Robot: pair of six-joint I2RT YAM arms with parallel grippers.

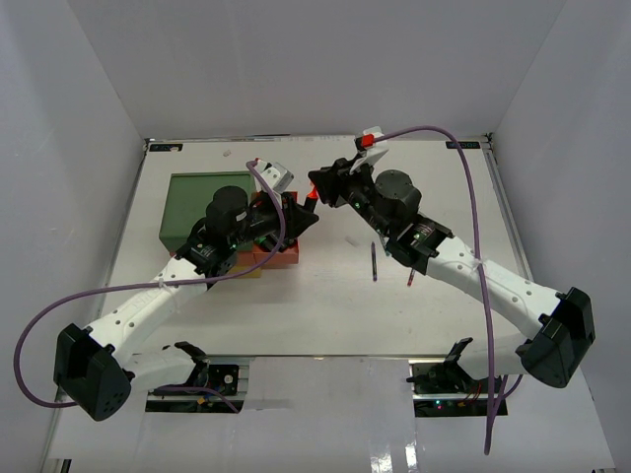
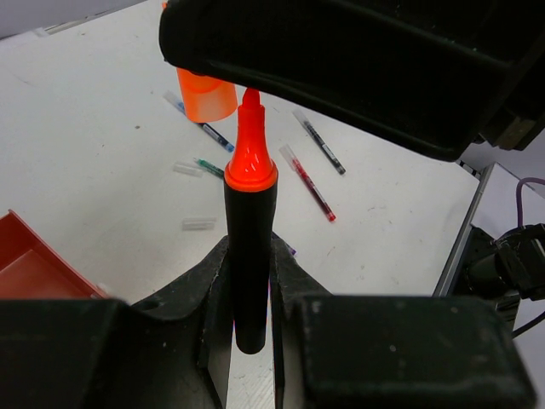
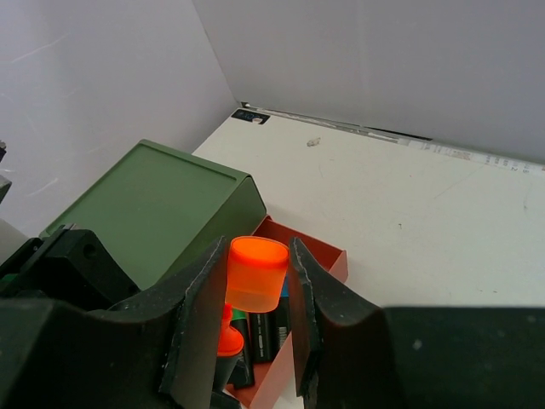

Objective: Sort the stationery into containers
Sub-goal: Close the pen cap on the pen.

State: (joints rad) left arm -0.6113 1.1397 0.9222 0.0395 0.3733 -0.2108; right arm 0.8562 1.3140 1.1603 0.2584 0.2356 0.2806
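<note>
My left gripper [image 2: 249, 256] is shut on the barrel of a black highlighter [image 2: 249, 281] whose bare orange tip [image 2: 249, 145] points up. My right gripper [image 3: 258, 256] is shut on the loose orange cap [image 3: 258, 274], held just above that tip [image 3: 228, 336]. In the top view the two grippers meet, left [image 1: 304, 215] and right [image 1: 317, 185], over the right end of the drawer stack [image 1: 197, 202]. The red-orange drawer [image 3: 324, 251] is pulled open under them, with more black highlighters [image 3: 272, 332] lying in it. The green tier [image 3: 162, 209] sits to the left of it.
Thin pens lie on the white table right of the stack [image 1: 375, 261], [image 1: 409, 281]. The left wrist view shows several of them [image 2: 319, 142], [image 2: 308, 183], [image 2: 209, 167]. A corner of the red drawer [image 2: 25, 268] is at its left. White walls enclose the table.
</note>
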